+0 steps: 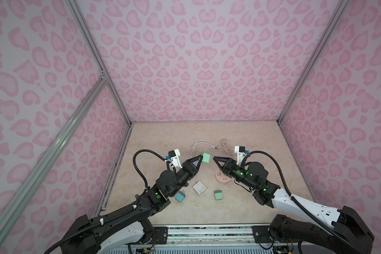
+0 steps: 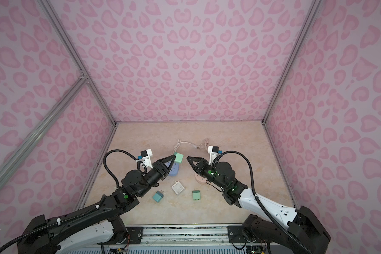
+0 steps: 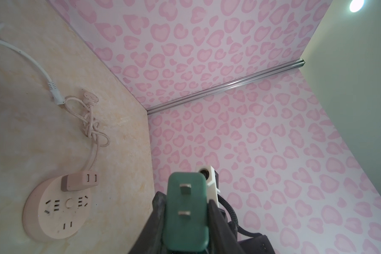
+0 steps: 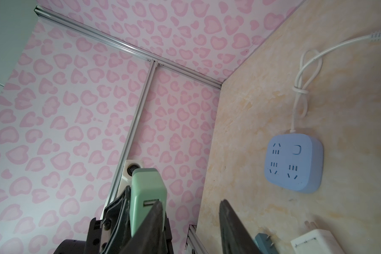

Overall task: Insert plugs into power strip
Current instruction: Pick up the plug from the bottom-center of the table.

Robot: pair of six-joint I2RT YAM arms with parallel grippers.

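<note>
My left gripper [image 1: 199, 157] is shut on a mint green plug [image 1: 205, 158], held above the table; in the left wrist view that plug [image 3: 186, 211] shows its two prongs between the fingers [image 3: 157, 204]. My right gripper [image 1: 214, 158] is open with nothing between its fingers, its tip just right of the held plug [image 4: 147, 189]. A round pink power strip [image 3: 53, 215] carries a pinkish-tan plug [image 3: 79, 181]. A blue square power strip [image 4: 294, 163] lies under the left gripper. On the table lie a teal plug [image 1: 180, 196], a white square plug [image 1: 199, 188] and a mint green plug [image 1: 217, 195].
A white cable [image 1: 198, 145] and a knotted beige cable [image 1: 223, 146] lie behind the strips. Pink patterned walls close in the table [image 1: 207, 132] on three sides, with a metal rail [image 1: 207, 233] along the front edge.
</note>
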